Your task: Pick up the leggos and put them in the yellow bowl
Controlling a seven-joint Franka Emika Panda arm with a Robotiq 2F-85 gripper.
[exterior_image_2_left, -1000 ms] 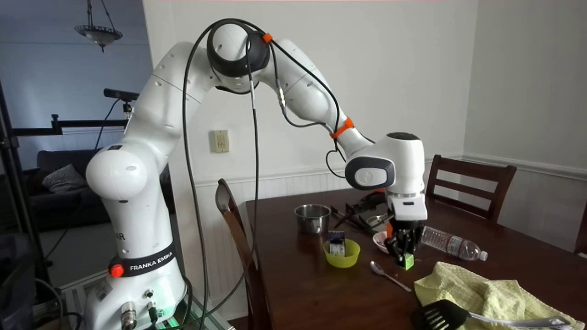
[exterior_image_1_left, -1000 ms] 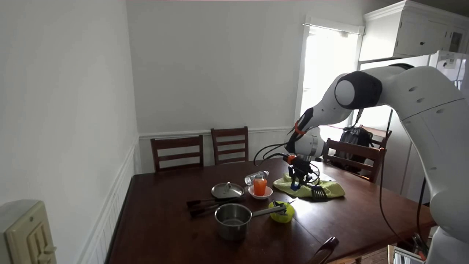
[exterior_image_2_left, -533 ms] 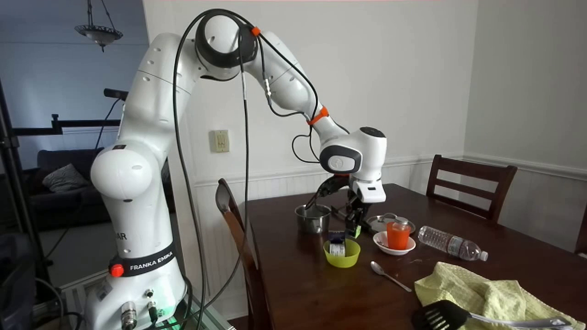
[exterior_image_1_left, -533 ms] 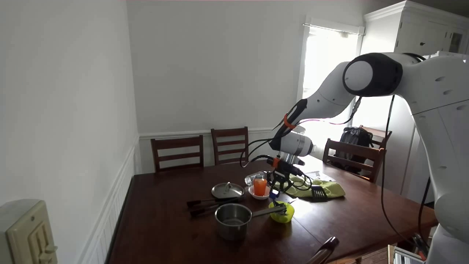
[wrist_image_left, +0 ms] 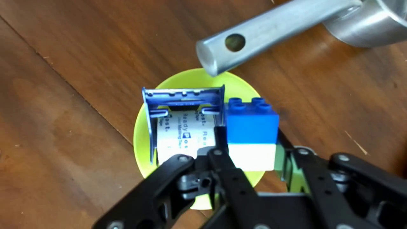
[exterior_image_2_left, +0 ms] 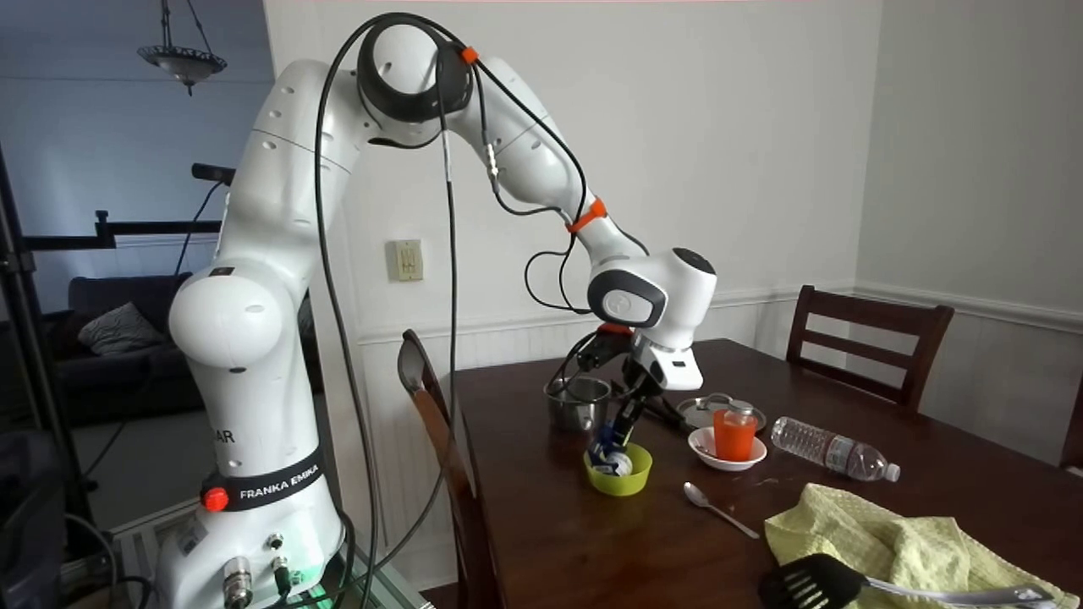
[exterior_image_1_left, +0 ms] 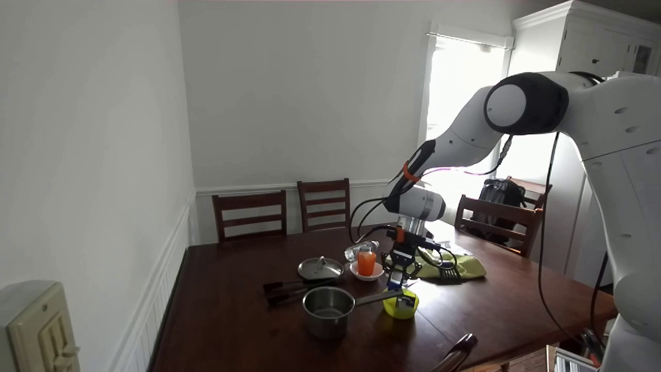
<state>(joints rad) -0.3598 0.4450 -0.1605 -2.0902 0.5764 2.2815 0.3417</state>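
Observation:
My gripper is shut on the leggos, a blue brick joined to a white one, with green at the side by a finger. The yellow bowl is under the gripper in the wrist view; it also shows in both exterior views. In it sits a tape roll in a blue dispenser. The leggos are at the bowl's edge beside the dispenser, which they seem to touch. Whether they touch the bowl I cannot tell.
The steel pot stands close to the bowl, its handle reaching over the rim. Around are a pot lid, a white dish with an orange cup, a bottle, a spoon, a cloth and a spatula.
The gripper has carried the leggos from beside the white dish to the bowl. The bowl has shifted slightly, and the tape dispenser in it has tipped over.

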